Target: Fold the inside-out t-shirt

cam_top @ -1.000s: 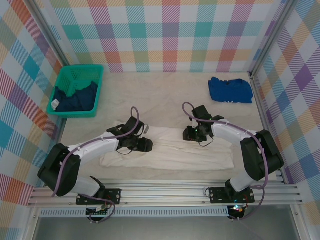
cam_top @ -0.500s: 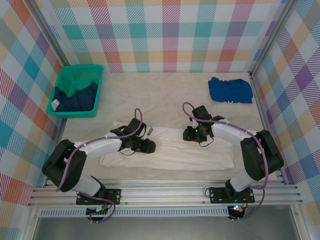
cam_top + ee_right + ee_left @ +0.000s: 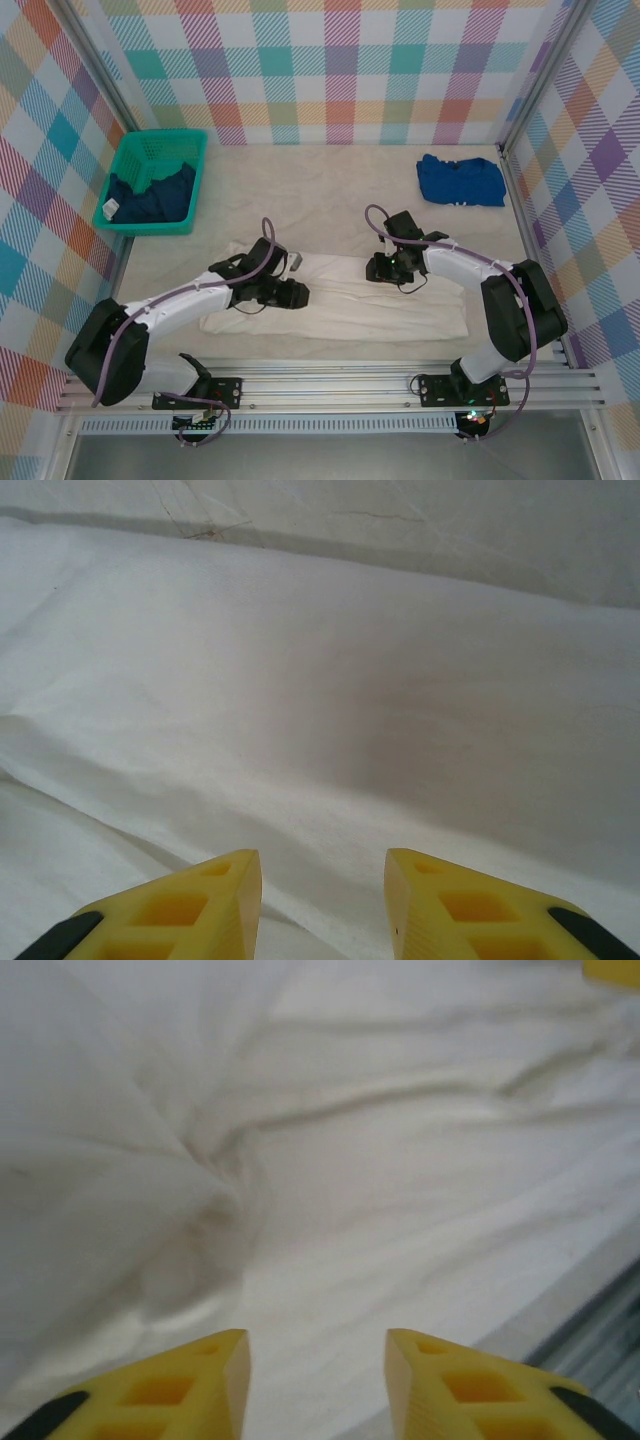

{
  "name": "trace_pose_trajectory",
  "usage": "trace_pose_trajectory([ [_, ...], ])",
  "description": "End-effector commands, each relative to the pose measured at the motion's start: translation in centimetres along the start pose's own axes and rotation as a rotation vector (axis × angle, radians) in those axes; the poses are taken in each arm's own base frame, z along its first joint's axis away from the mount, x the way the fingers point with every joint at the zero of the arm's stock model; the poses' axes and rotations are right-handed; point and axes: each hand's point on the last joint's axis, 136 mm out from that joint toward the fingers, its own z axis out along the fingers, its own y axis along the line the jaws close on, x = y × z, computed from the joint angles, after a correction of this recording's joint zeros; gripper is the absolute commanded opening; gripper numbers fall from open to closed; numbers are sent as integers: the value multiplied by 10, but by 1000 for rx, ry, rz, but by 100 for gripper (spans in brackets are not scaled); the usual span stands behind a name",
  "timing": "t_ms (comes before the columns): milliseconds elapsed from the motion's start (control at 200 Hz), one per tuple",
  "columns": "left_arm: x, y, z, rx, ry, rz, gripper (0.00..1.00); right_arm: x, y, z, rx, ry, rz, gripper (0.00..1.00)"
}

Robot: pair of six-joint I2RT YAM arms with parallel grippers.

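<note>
The inside-out t-shirt (image 3: 340, 305) lies as a long white band across the near middle of the table, wrinkled at its left end. My left gripper (image 3: 293, 293) hovers low over the shirt's left part, its yellow fingers (image 3: 215, 1380) apart with only cloth (image 3: 380, 1190) below them. My right gripper (image 3: 382, 268) sits at the shirt's far edge right of centre, its yellow fingers (image 3: 440, 905) also apart over smooth white cloth (image 3: 330, 710). Neither holds anything.
A green basket (image 3: 158, 182) with a dark navy garment stands at the back left. A folded bright blue shirt (image 3: 460, 180) lies at the back right. Checkered walls close in both sides, and a metal rail (image 3: 330, 385) runs along the near edge.
My left gripper has shifted slightly over the shirt's left end, its elbow swinging outward to the left. The right arm has stayed still.
</note>
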Motion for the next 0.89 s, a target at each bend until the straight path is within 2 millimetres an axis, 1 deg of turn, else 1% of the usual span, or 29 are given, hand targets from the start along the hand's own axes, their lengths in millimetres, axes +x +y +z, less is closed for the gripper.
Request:
trace_pose_trajectory([
  [0,-44,15,-7,-137,-172,-12,47,4,3,-2,-17,0,1,37],
  [55,-55,22,-2,-183,-187,-19,49,5,3,-3,-16,1,1,37],
  [120,-58,30,12,-223,-158,-18,52,5,3,-4,-16,-4,-1,38],
  [185,-58,28,27,-211,-111,-9,53,5,3,-6,-14,-8,-3,38],
  [255,-47,22,40,-176,-40,-8,53,5,3,-7,-10,-8,-7,38],
  [310,-34,16,44,-146,3,3,53,5,2,-8,-8,-11,-7,38],
  [480,10,-1,39,-38,110,-15,51,8,0,-3,-7,0,-1,38],
  [580,27,-6,33,-15,154,-21,51,9,0,0,-11,6,2,38],
  [795,49,-24,22,73,252,-51,50,7,3,0,-20,7,-1,38],
  [845,46,-26,15,75,236,-38,50,6,4,-1,-22,2,-3,38],
  [890,37,-25,7,50,185,-24,50,5,4,-2,-25,-1,-5,38],
])
